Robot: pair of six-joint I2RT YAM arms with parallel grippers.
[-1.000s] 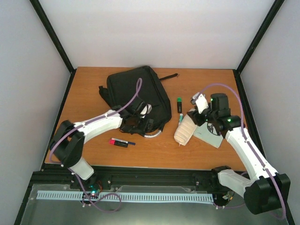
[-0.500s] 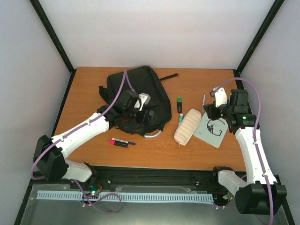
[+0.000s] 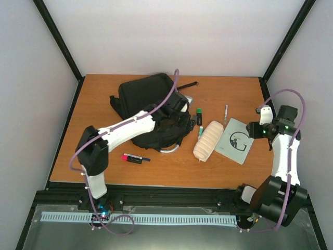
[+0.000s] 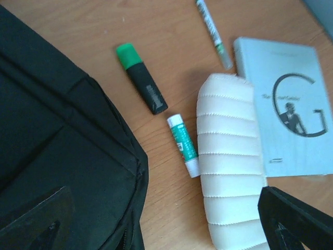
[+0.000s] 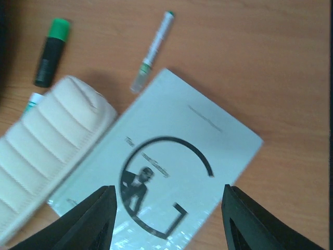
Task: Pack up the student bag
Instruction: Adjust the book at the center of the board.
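The black backpack (image 3: 140, 96) is lying flat toward the back of the bench (image 3: 113, 170), left of centre, with its straps trailing from its edges. The left arm is reaching across it, and the left fingers (image 4: 36, 221) are standing wide open over the bag's right edge, holding nothing. Just right of the bag, a green-capped highlighter (image 4: 141, 78) and a green-and-white glue stick (image 4: 183, 145) are lying on the wood, the glue stick close against a cream ribbed pouch (image 4: 229, 166). The pouch is lying alongside a pale book (image 5: 177, 172), and a thin pen (image 5: 152, 51) is lying just beyond the book's far edge. The right fingers (image 5: 91, 219) are hanging apart above the book, gripping nothing. A red-and-black marker (image 3: 132, 158) is lying in front of the backpack.
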